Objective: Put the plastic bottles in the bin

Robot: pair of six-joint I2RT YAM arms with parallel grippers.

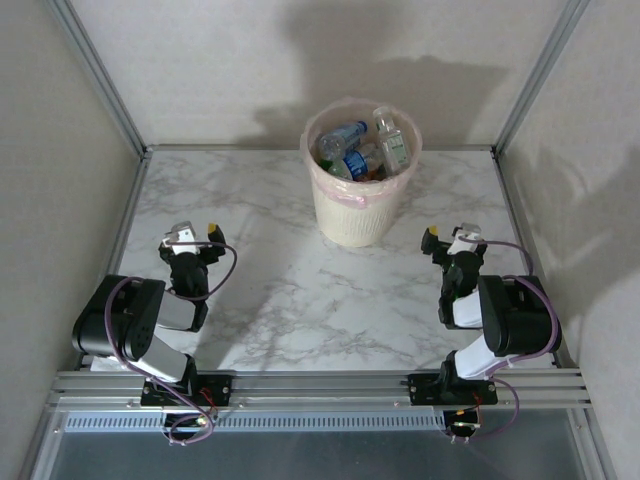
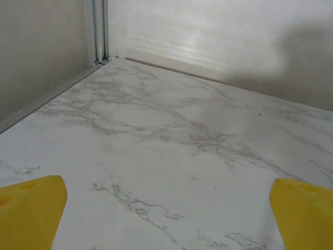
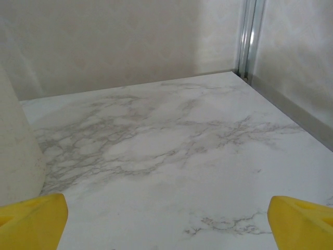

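- The plastic bottles (image 1: 362,150) are piled inside the bin (image 1: 355,215), which is stood at the back middle of the marble desk (image 1: 300,300).
- The left end effector (image 1: 197,233) is held wide open, nothing gripped.
- The right end effector (image 1: 450,238) is spread just as wide, nothing held, and the bin is seen off to its left.

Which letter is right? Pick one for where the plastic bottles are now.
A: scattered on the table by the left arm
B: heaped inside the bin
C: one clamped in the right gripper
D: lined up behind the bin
B: the plastic bottles are heaped inside the bin, while the left gripper and the right gripper stand open with nothing between their fingers.
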